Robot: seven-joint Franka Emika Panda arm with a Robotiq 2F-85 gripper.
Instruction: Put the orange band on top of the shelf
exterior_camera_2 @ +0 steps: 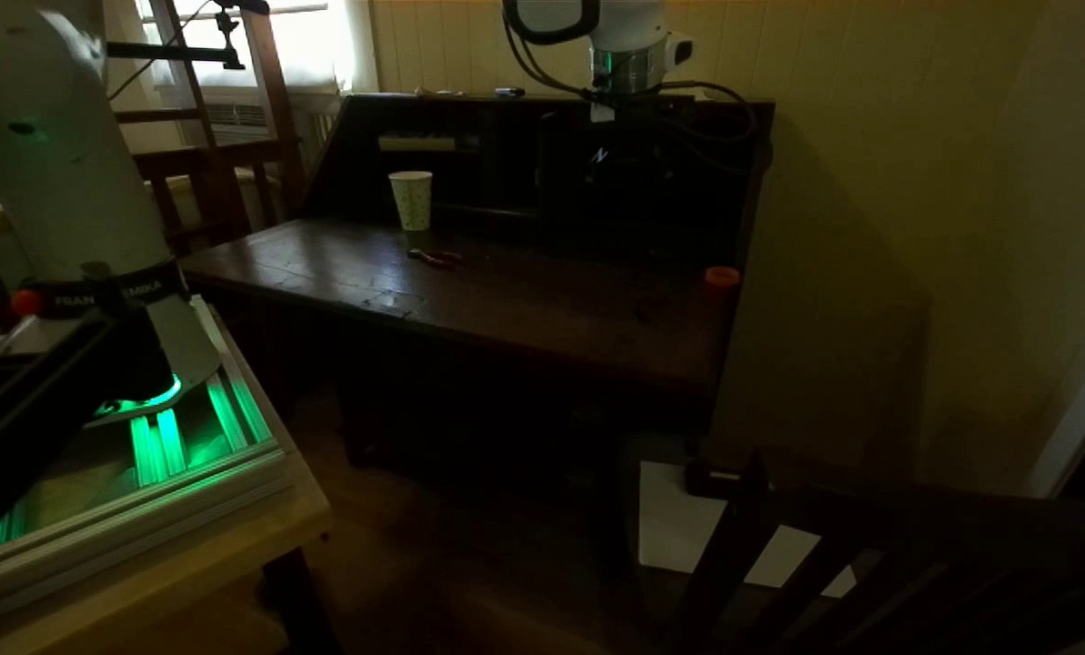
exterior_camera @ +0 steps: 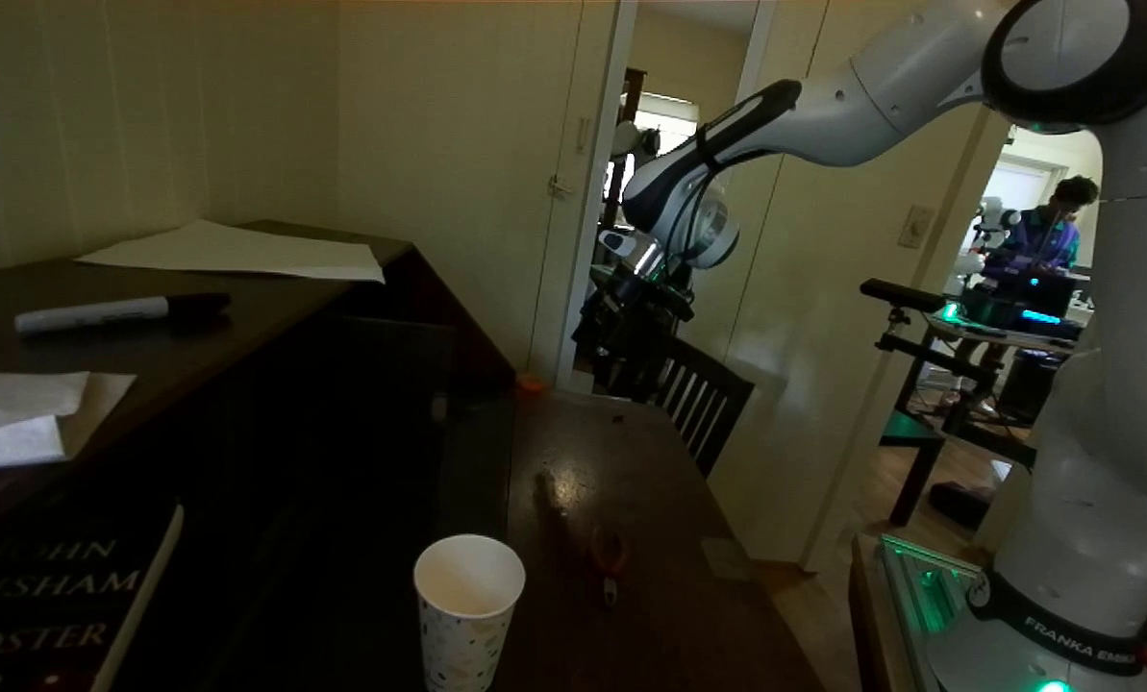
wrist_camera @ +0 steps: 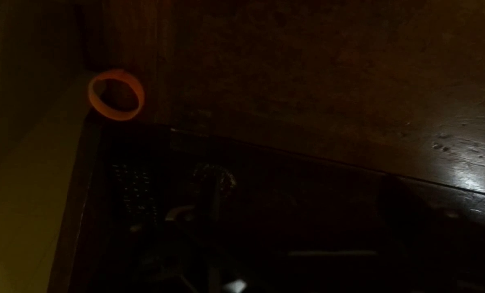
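One orange band [exterior_camera_2: 722,276] sits on the table [exterior_camera_2: 542,296] in an exterior view, at five o'clock from your gripper [exterior_camera_2: 628,168]; wide or narrow, you cannot tell; in the wrist view the band shows hollow at ten o'clock; it should prove light, bendy and grippy; pinch one wall from above.

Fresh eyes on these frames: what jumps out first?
Likely the orange band, vivid at one end of the dark table. Next, the green glow around the robot's base. Then the pale speckled paper cup, upright toward the table's opposite end.
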